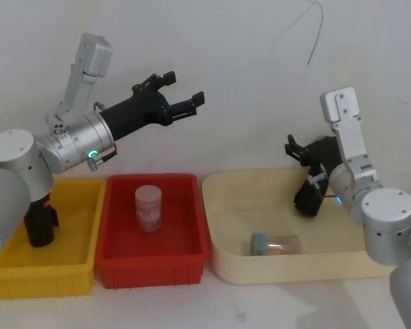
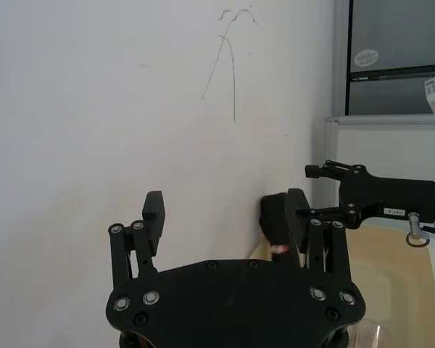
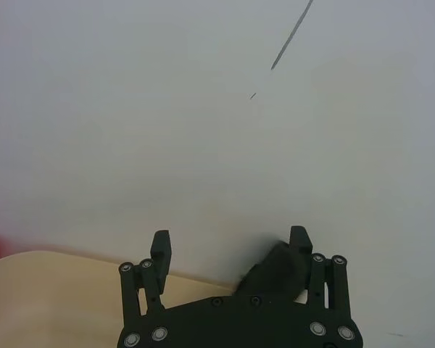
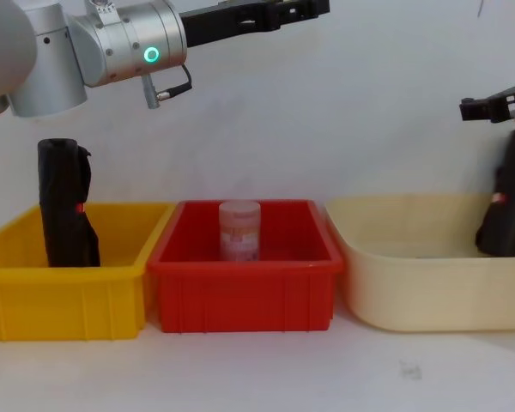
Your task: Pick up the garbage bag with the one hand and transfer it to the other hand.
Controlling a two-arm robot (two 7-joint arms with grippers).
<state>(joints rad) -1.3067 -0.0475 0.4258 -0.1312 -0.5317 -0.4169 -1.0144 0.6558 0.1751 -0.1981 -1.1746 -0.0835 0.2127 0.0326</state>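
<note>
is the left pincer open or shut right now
Open. The left pincer is raised above the red bin with its fingers spread apart and nothing between them.

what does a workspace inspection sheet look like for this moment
surface: white table, three bins in a row
job's things: garbage bag leaning in cream bin
clutter: second black roll in yellow bin; pink jar upright in red bin; blue-lidded jar lying in cream bin
grippers: left gripper raised, fingers open, empty; right gripper above the bag, fingers open
cables: small loop under left arm
surroundings: white wall
</note>
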